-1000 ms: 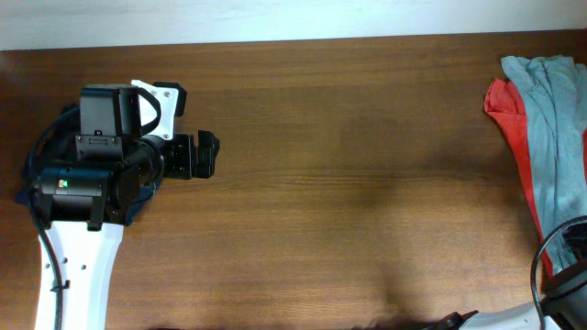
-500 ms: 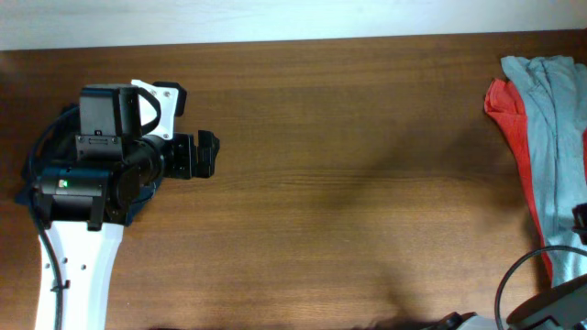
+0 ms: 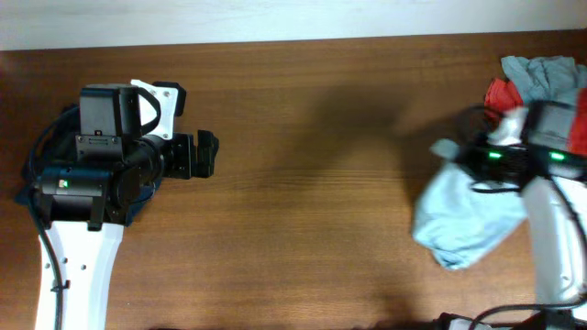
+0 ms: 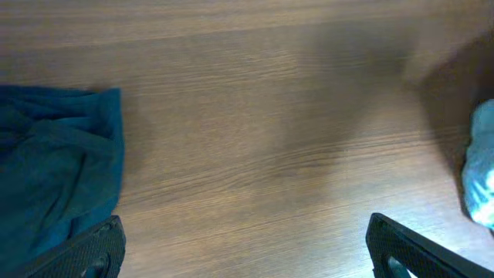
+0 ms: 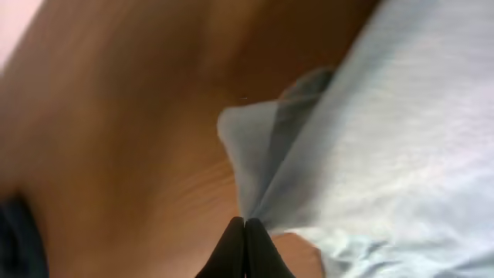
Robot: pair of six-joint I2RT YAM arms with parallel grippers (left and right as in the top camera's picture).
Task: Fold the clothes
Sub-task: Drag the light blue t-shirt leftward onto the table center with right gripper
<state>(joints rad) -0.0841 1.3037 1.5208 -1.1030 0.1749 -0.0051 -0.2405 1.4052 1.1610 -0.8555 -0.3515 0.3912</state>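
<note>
A pale grey-blue T-shirt [image 3: 468,225] hangs bunched over the right part of the table, and its edge shows at the far right of the left wrist view [image 4: 482,185]. My right gripper [image 3: 454,154] is shut on a fold of it, the black fingertips [image 5: 235,247] pressed together on the cloth [image 5: 401,131]. An orange-red shirt [image 3: 500,92] and more grey-blue cloth [image 3: 546,71] lie at the back right corner. My left gripper [image 3: 204,154] stands open over bare wood at the left, fingers [image 4: 93,247] wide apart. A dark navy garment [image 4: 54,170] lies beside its left finger.
The wooden table [image 3: 312,211] runs between the two arms. The left arm's black and white body [image 3: 87,192] covers the left side, and the dark garment lies mostly hidden beneath it in the overhead view. The table's back edge [image 3: 275,41] meets a pale wall.
The right arm has swung in from the lower right edge and shut on the grey-blue T-shirt, pulling it off the pile to the left. The left arm has not moved.
</note>
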